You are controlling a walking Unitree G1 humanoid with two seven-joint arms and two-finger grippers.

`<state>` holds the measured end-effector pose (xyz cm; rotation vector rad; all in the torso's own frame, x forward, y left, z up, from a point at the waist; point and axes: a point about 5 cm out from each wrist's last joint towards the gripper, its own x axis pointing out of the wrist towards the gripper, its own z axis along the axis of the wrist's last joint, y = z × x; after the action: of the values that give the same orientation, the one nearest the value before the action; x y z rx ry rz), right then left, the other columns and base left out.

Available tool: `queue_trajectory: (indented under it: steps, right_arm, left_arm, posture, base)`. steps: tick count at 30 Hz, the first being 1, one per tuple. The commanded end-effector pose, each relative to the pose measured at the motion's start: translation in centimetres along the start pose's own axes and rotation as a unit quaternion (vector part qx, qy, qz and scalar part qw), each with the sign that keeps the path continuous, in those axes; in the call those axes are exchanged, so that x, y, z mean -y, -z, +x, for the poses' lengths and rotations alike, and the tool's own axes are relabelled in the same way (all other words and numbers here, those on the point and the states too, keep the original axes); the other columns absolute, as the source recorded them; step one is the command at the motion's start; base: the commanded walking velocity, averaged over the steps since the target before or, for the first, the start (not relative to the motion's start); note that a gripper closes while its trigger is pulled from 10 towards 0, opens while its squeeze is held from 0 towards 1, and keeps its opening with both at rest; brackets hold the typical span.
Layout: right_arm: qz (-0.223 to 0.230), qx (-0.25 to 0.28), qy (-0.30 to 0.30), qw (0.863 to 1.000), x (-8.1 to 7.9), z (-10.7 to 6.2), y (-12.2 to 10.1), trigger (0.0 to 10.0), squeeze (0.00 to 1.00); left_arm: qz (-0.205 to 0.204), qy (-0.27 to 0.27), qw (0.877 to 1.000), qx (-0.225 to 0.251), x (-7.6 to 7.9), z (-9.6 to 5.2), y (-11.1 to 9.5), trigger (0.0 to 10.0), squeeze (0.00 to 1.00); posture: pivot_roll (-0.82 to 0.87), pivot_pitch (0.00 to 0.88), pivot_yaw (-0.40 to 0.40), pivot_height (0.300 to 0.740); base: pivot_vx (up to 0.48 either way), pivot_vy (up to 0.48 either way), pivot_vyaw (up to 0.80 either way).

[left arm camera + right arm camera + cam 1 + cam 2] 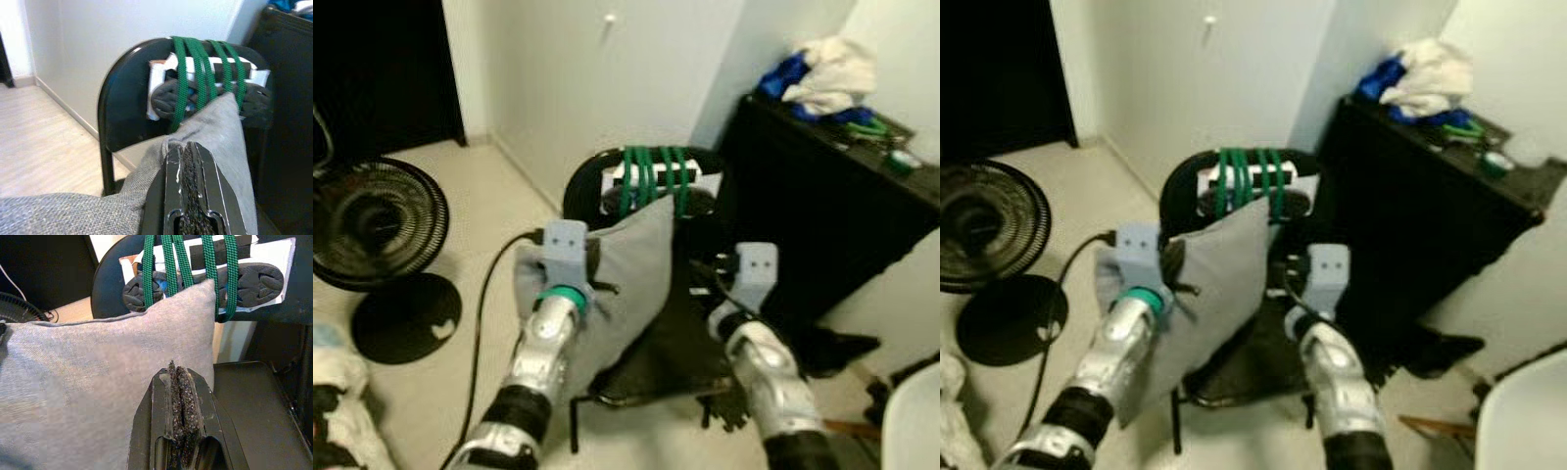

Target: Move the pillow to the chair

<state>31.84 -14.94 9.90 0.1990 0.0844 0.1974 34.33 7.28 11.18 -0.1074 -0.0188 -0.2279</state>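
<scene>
Left gripper [188,161] jaws pinched on grey pillow [631,279]; right gripper [178,401] jaws pressed together, empty, just beside pillow; pillow held upright over black chair [582,181] seat, its top corner against green-strapped backrest.

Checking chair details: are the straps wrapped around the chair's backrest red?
No, the straps on the chair backrest are green.

Closed right pincer [182,396] before grey pillow [93,377], green-strapped chair [110,293] behind.
</scene>
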Motion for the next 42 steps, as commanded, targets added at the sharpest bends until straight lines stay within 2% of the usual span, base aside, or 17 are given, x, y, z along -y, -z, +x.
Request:
queue_trajectory:
  steps: [1, 5, 14, 32, 34, 36, 38, 42]
  right_arm:
    - [0.001, -0.007, 0.017, 1.000, 1.0, -0.4, 0.3, 10.0, 0.00]
    - [0.000, -0.011, 0.017, 1.000, 1.0, -0.7, 0.6, 10.0, 0.00]
    - [0.001, -0.011, 0.016, 1.000, 0.8, -0.7, 0.7, 10.0, 0.00]
    - [0.003, -0.012, 0.015, 1.000, 0.6, -0.9, 1.0, 10.0, 0.00]
    - [0.003, -0.012, 0.015, 1.000, 0.6, -0.9, 1.0, 10.0, 0.00]
    - [0.004, -0.012, 0.014, 1.000, 0.6, -0.9, 1.0, 10.0, 0.00]
    - [0.004, -0.012, 0.014, 1.000, 0.5, -0.9, 1.0, 10.0, 0.00]
    - [0.005, -0.012, 0.013, 1.000, 0.4, -0.9, 1.1, 10.0, 0.00]
  left_arm:
    - [-0.003, 0.013, 0.999, 0.035, 1.0, 0.4, -1.3, 10.0, 0.00]
    - [-0.009, 0.003, 0.999, 0.039, 0.8, 0.2, -1.2, 10.0, 0.00]
    - [0.037, -0.010, 0.999, 0.036, 0.2, 0.0, -1.0, 10.0, 0.00]
    - [0.048, -0.004, 0.998, 0.039, 0.4, -0.2, -0.9, 10.0, 0.00]
    - [0.047, -0.004, 0.998, 0.037, 0.4, -0.2, -0.8, 10.0, 0.00]
    - [-0.002, 0.007, 1.000, 0.011, 0.4, -0.2, -0.3, 10.0, 0.00]
    - [-0.018, 0.011, 1.000, 0.006, 0.5, -0.2, -0.2, 10.0, 0.00]
    - [-0.013, 0.008, 1.000, 0.005, 0.3, -0.2, -0.2, 10.0, 0.00]
  posture:
    - [-0.05, 0.000, -0.084, 0.740]
    - [-0.05, 0.000, -0.082, 0.740]
    - [-0.05, 0.000, -0.070, 0.740]
    - [-0.05, 0.000, -0.066, 0.740]
    - [-0.05, 0.000, -0.066, 0.740]
    - [-0.05, 0.000, -0.065, 0.740]
    - [-0.05, 0.000, -0.065, 0.740]
    - [-0.05, 0.000, -0.063, 0.740]
  base:
    - [0.300, 0.000, 0.00]
    - [0.000, 0.000, 0.00]
    - [0.000, 0.000, 0.00]
    - [0.000, -0.387, 0.00]
    - [0.000, -0.416, 0.00]
    - [0.000, 0.240, 0.00]
    - [0.000, 0.480, 0.00]
    - [0.000, 0.480, 0.00]
